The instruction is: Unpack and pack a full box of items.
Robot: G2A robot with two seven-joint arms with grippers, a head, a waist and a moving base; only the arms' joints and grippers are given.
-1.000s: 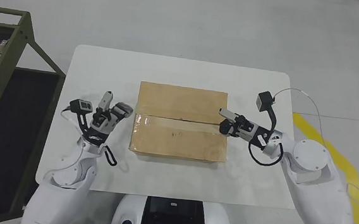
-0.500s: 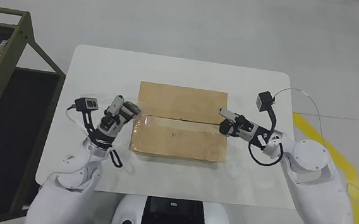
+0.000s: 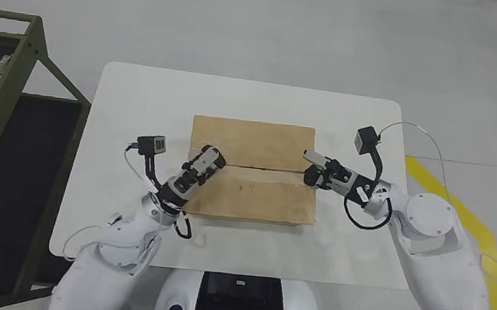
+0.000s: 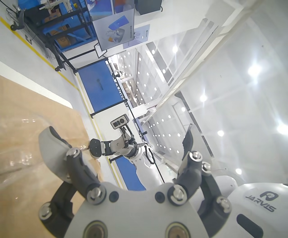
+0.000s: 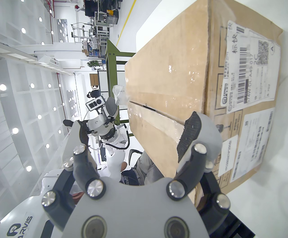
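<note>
A closed cardboard box (image 3: 253, 147) lies in the middle of the white table (image 3: 130, 102), its two top flaps meeting at a seam covered with clear tape. My left gripper (image 3: 209, 162) is open over the left end of the box top, by the seam. In the left wrist view the box (image 4: 29, 106) lies beside one finger of that gripper (image 4: 119, 139). My right gripper (image 3: 312, 166) is open at the right end of the seam. In the right wrist view one finger (image 5: 195, 126) of it (image 5: 137, 133) lies against the top edge of the box (image 5: 168, 67), above shipping labels (image 5: 247, 72).
A green metal-framed cart (image 3: 28, 59) with a dark shelf stands just left of the table. A yellow line (image 3: 439, 192) runs on the floor to the right. Bare table surface surrounds the box on all sides.
My left arm has swung right, from beside the box's left end to over its top near the seam. The right arm and the box have stayed put.
</note>
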